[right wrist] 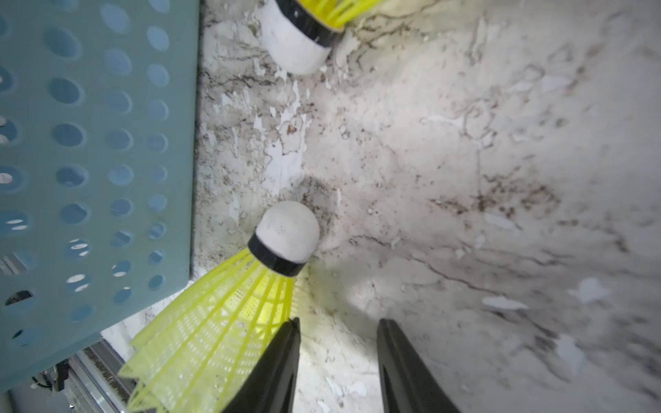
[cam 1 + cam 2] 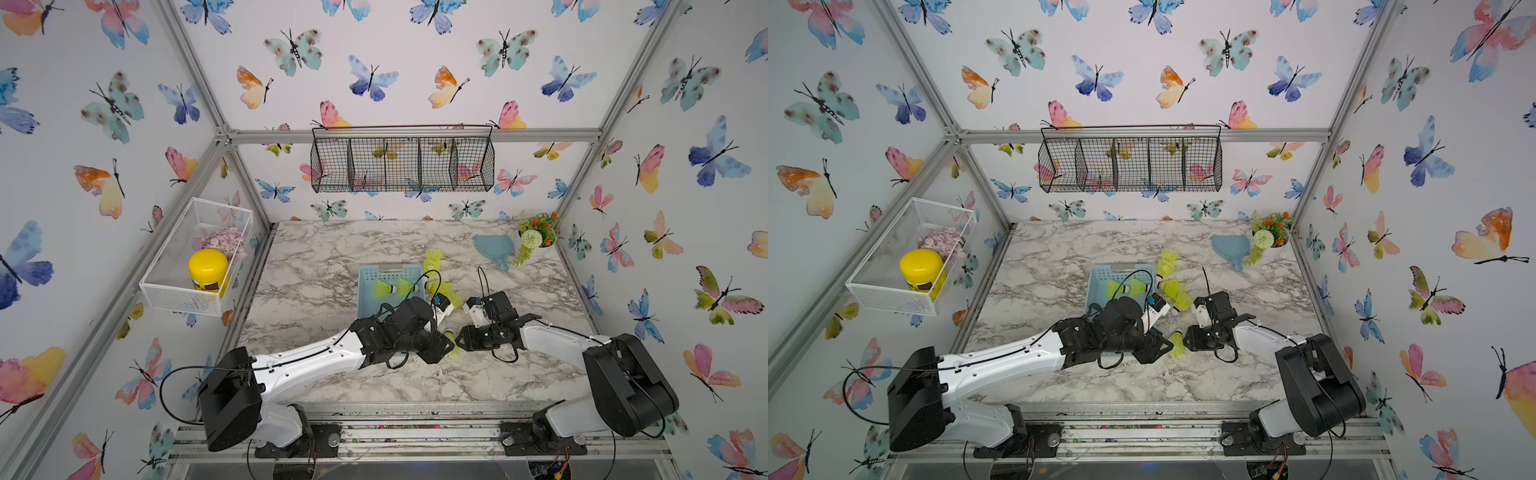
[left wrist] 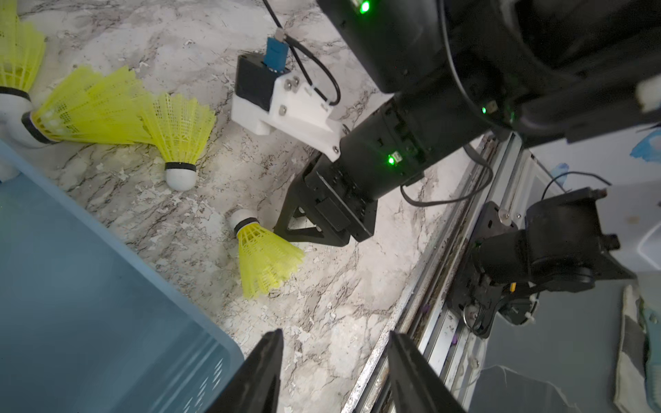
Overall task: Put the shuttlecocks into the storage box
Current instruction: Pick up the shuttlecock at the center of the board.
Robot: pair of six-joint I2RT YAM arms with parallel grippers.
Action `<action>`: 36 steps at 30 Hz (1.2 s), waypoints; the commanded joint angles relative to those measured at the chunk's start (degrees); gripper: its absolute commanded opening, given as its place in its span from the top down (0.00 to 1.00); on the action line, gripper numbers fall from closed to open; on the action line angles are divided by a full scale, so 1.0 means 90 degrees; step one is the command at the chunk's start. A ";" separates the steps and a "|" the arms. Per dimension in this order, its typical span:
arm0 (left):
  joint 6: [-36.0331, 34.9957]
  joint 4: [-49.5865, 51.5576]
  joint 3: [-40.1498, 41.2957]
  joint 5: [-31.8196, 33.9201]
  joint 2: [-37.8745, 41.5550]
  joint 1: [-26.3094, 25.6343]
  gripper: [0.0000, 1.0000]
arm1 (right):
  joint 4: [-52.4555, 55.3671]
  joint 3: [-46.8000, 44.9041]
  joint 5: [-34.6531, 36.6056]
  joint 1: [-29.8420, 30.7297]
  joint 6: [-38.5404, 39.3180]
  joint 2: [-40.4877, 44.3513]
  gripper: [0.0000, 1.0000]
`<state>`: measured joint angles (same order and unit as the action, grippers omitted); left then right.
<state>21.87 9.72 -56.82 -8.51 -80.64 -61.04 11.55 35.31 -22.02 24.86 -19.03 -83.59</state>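
The storage box (image 2: 362, 291) is a light blue perforated basket near the table's middle, with two shuttlecocks (image 2: 392, 287) lying inside. Three more shuttlecocks (image 2: 440, 282) lie just right of the box. Another shuttlecock (image 3: 264, 254) lies on the marble by the box's front right corner. My right gripper (image 1: 338, 323) is open low over the table. That shuttlecock's skirt (image 1: 221, 321) lies against the outside of one finger, not between them. My left gripper (image 3: 335, 338) is open and holds nothing, over the box's corner (image 3: 107, 286) and facing the right gripper's fingers (image 3: 297, 221).
A blue scoop (image 2: 492, 248) and a potted artificial plant (image 2: 538, 232) sit at the back right. A white mesh basket (image 2: 166, 286) with a yellow jar (image 2: 208, 270) hangs on the left wall. A black wire basket (image 2: 403, 164) hangs on the back wall. A metal rail (image 2: 415, 415) runs along the front edge.
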 commanded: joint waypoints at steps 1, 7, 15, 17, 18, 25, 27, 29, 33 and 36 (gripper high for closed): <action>0.1260 -0.0656 0.0180 0.0389 -0.0032 -0.0032 0.47 | -0.0211 -0.0172 -0.0168 0.0040 -0.0161 0.0020 0.58; 0.1776 -0.0645 0.0185 0.0532 -0.0259 -0.0063 0.46 | -0.0322 -0.0211 -0.0095 0.0043 -0.0181 0.0059 0.58; 0.2058 -0.0856 0.0118 0.0160 -0.0735 -0.0144 0.48 | -0.0724 -0.0385 -0.0412 0.0041 -0.0276 -0.0001 0.59; 0.2185 -0.0770 0.0080 0.0258 -0.0845 -0.0183 0.50 | -0.0727 -0.0416 -0.0353 0.0040 -0.0279 0.0030 0.59; 0.2263 -0.0731 0.0055 0.0272 -0.0903 -0.0182 0.50 | -0.0732 -0.0427 -0.0337 0.0043 -0.0279 0.0040 0.59; 0.2829 -0.0660 -0.0009 0.0808 -0.1232 -0.0343 0.50 | -0.0773 -0.0475 -0.0249 0.0040 -0.0305 0.0077 0.60; 0.2937 -0.0777 0.0012 0.0833 -0.1332 -0.0344 0.49 | -0.0819 -0.0522 -0.0206 0.0040 -0.0326 0.0154 0.60; 0.2998 -0.0839 -0.0032 0.0824 -0.1484 -0.0344 0.49 | -0.0883 -0.0562 -0.0190 0.0040 -0.0342 0.0200 0.60; 0.3159 -0.0846 -0.0197 0.0849 -0.1877 -0.0357 0.51 | -0.1060 -0.0675 -0.0266 0.0041 -0.0394 0.0187 0.60; 0.3305 -0.0920 -0.0226 0.1002 -0.2070 -0.0355 0.54 | -0.1226 -0.0773 -0.0340 0.0040 -0.0453 0.0186 0.60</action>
<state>49.41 2.15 -57.76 -1.87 -97.84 -63.88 1.23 29.87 -24.73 24.86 -22.11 -82.04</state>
